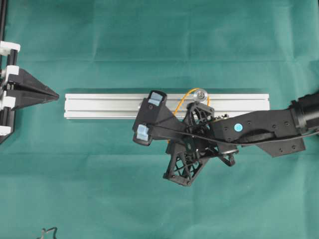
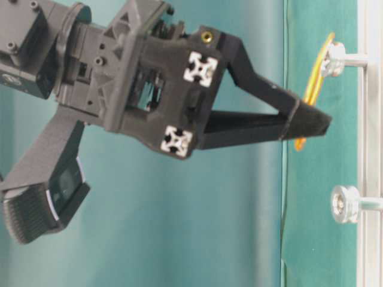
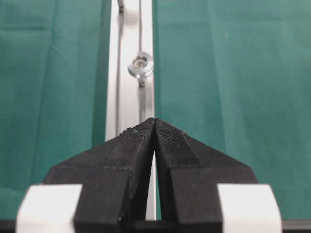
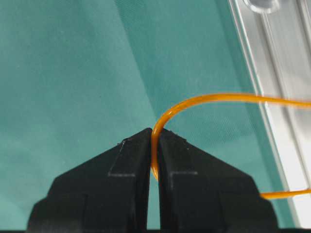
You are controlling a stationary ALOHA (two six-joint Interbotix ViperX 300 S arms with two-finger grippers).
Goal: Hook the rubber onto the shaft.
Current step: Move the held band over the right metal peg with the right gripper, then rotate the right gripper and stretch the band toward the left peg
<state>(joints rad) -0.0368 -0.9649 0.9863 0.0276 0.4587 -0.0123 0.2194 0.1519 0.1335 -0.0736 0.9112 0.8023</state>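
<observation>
Rubber [image 4: 218,98]: thin orange loop pinched in right tool [image 4: 154,138].

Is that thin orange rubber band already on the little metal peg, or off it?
Seemingly on: the orange rubber band loops behind the silver peg's head, while the right gripper pinches it.

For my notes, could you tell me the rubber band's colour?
Orange rubber band; clearest in the right wrist view.
</observation>
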